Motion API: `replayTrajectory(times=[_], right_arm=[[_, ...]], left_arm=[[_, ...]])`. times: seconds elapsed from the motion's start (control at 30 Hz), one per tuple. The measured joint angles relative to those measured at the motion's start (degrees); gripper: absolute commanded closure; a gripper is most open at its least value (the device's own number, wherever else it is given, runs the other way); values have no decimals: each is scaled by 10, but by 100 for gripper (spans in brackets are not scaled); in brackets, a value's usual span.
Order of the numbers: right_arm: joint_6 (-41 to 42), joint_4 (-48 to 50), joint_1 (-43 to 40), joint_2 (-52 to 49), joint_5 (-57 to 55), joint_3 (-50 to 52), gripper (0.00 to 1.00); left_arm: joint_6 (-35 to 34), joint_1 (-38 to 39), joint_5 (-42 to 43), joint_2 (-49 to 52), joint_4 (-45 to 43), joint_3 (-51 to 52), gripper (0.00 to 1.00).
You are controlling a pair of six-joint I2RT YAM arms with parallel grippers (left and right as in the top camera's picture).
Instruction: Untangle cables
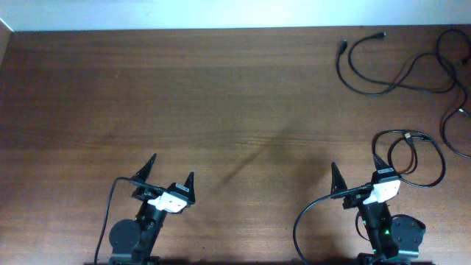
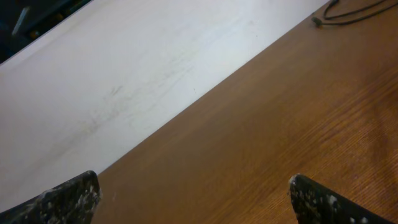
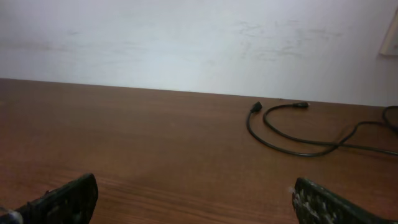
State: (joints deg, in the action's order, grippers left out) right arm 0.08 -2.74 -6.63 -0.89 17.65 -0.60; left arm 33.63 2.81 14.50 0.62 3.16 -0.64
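Two arms sit low at the near edge of the brown wooden worktop (image 1: 221, 96), and the thin black cables (image 1: 375, 93) lie loose at its far right.

The left gripper (image 1: 172, 166) has its jaws spread wide with nothing between them, and bare wood lies ahead of it in the left wrist view. The right gripper (image 1: 354, 163) also has its jaws wide and holds nothing. A looped black cable with a small metal-tipped plug (image 1: 407, 136) lies on the wood, well below the height of the right gripper's outer finger; they do not touch. The other cords curve along the far right corner, well apart from both grippers. In the right wrist view two plug ends (image 3: 256, 107) rest on the wood near the pale wall (image 3: 155, 43).
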Motion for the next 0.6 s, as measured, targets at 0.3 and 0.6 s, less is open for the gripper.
replayTrajectory(times=[0.3, 0.6], right_arm=[[27, -1, 10, 0, -29, 0, 1], [-25, -3, 35, 0, -37, 0, 1]], left_arm=[[0, 0, 0, 0, 0, 0, 1], [0, 0, 0, 0, 0, 0, 1]])
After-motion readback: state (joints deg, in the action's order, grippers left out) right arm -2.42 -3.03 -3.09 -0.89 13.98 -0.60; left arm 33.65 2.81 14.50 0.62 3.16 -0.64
